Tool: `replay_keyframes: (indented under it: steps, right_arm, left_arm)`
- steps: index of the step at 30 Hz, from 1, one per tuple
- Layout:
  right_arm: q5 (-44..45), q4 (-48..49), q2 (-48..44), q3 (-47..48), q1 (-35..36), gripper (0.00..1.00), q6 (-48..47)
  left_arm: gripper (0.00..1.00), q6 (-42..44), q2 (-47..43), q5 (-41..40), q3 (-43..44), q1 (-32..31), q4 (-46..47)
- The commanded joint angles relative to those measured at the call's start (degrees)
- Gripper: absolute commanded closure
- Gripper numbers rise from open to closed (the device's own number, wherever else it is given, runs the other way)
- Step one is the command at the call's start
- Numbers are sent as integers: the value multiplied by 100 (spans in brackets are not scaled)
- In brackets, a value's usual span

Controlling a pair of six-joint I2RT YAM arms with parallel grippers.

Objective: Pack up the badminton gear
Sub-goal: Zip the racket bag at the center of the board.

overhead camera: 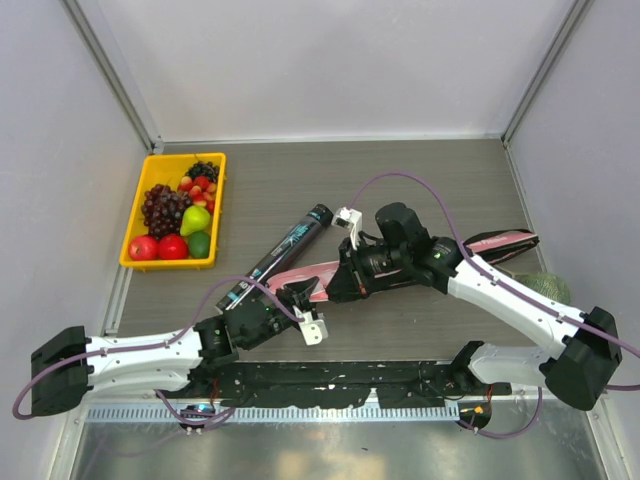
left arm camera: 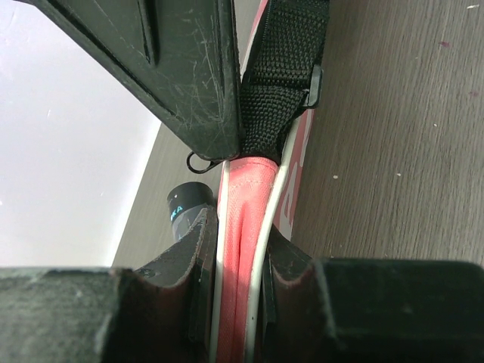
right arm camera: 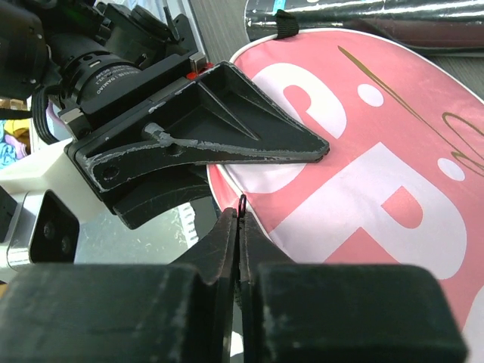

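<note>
two wrist-view-only grips: left tool (left arm camera: 240,236) tight on edge of pink bag (left arm camera: 243,189), right tool (right arm camera: 239,231) closed on thin zipper pull (right arm camera: 242,203)

Dark wood-grain table (overhead camera: 430,170); plain pale walls (overhead camera: 330,60)

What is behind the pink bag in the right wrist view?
The dark tube lies just beyond the far edge of the pink bag. The bag's own fabric covers whatever is inside or under it.
</note>
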Motion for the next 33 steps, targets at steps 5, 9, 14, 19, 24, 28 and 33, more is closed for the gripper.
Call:
replay_keyframes:
  steps: [5, 9, 14, 19, 24, 28, 33]
  right_arm:
    - [730, 352, -112, -171, -54, 94, 372]
    - [1293, 370, -629, -443, -318, 94, 583]
    - [1479, 546, -1149, -866, -687, 94, 882]
    - [1575, 537, -1290, -1068, -731, 94, 987]
    - [2320, 301, -1553, -1156, -793, 94, 970]
    - [2403, 212, -1896, -1183, -933, 95, 943]
    - [1053, 458, -1651, -814, -995, 78, 979]
  left_arm:
    - [100, -141, -66, 115, 339, 13, 895]
    - [100, -167, -111, 45, 339, 22, 798]
    - [100, -176, -181, 45, 322, 22, 719]
    - [100, -167, -190, 10, 331, 13, 710]
    - [100, -194, -260, -17, 331, 22, 684]
    - [100, -176, -304, 36, 339, 22, 605]
    - [100, -194, -304, 238, 322, 22, 587]
